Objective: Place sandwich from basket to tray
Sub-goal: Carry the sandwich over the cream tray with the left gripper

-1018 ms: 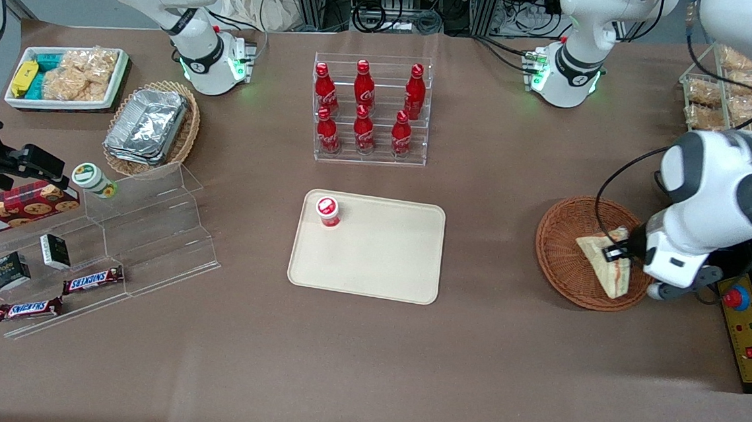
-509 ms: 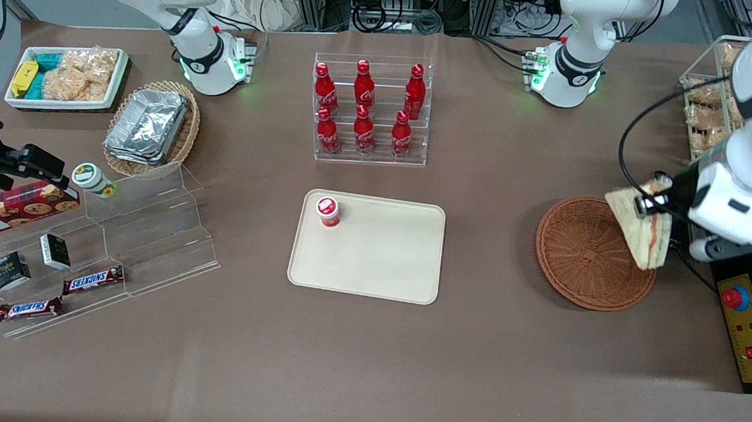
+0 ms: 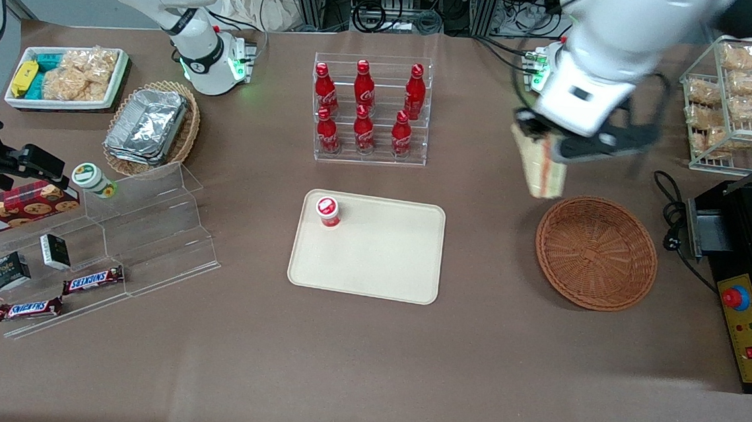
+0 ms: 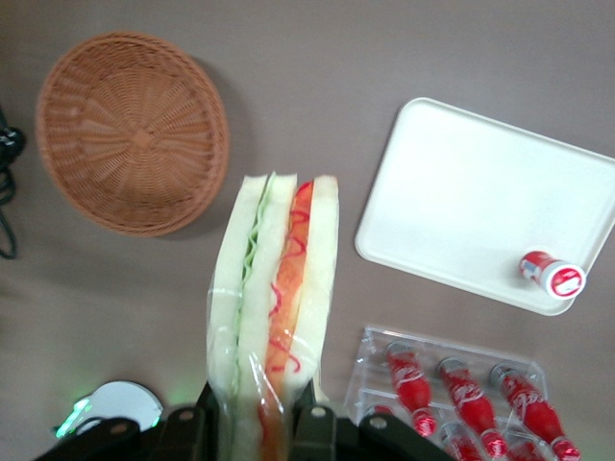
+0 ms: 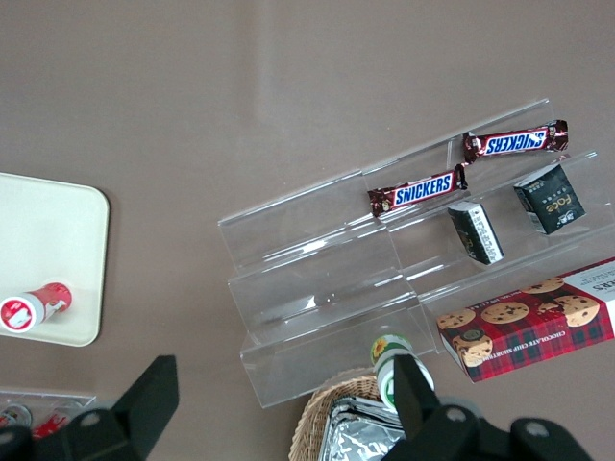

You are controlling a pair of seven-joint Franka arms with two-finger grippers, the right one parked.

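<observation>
Carrying the sandwich pinched in the gripper, raised high above the table to clear the basket, heading toward the tray

Reddish-brown woven basket; cream tray.

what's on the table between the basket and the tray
Bare brown table, as the front view shows. The gripper carries the sandwich in the air, nearer to the camera than the basket and tray.
</observation>
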